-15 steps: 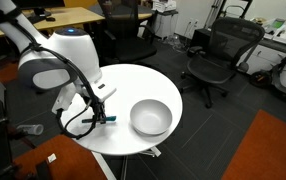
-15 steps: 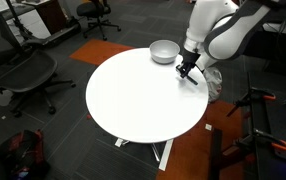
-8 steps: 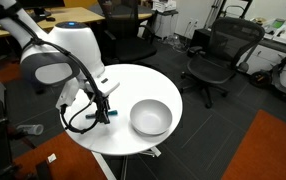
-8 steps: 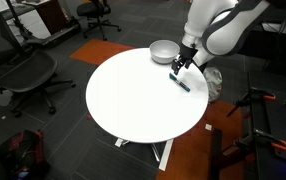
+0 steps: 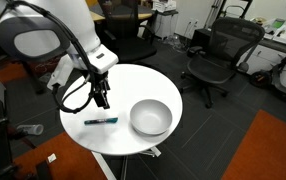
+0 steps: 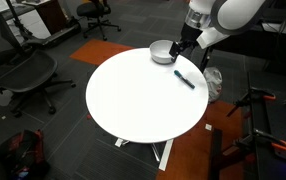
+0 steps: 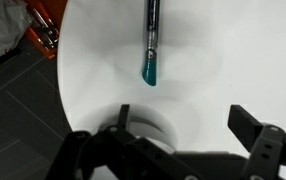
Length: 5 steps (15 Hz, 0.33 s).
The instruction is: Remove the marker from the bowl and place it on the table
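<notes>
We see the marker (image 5: pixel 101 121) flat on the table (image 5: pixel 133 78), 9 o'clock of the bowl (image 5: pixel 150 117); gripper (image 5: pixel 103 100) above it, jaws wide, empty. Likely light, stiff, rolls easily; we'd pinch mid-barrel

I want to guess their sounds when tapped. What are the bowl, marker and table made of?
The bowl looks like plastic: light grey and matte. The marker seems plastic: smooth dark body, teal end. The table has a plain white top, maybe laminate or painted wood; I cannot tell.
</notes>
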Motion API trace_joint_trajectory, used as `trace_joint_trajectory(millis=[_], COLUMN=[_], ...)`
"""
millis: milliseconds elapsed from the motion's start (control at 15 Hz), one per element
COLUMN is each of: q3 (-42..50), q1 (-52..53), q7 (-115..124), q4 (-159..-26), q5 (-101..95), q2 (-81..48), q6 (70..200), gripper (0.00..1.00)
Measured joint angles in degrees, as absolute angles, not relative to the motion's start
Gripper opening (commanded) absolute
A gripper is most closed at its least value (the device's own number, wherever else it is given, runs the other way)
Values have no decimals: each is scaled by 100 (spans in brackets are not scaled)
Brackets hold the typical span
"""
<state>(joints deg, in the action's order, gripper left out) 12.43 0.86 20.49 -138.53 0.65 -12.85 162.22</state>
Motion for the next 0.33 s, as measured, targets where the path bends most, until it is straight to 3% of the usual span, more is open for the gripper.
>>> trace_joint_trajectory(millis=[333], q3=[1130], q1=[42], q7=[2041], q4=[-13989], q5=[72], q2=[-846], q6=[15891], gripper=[100])
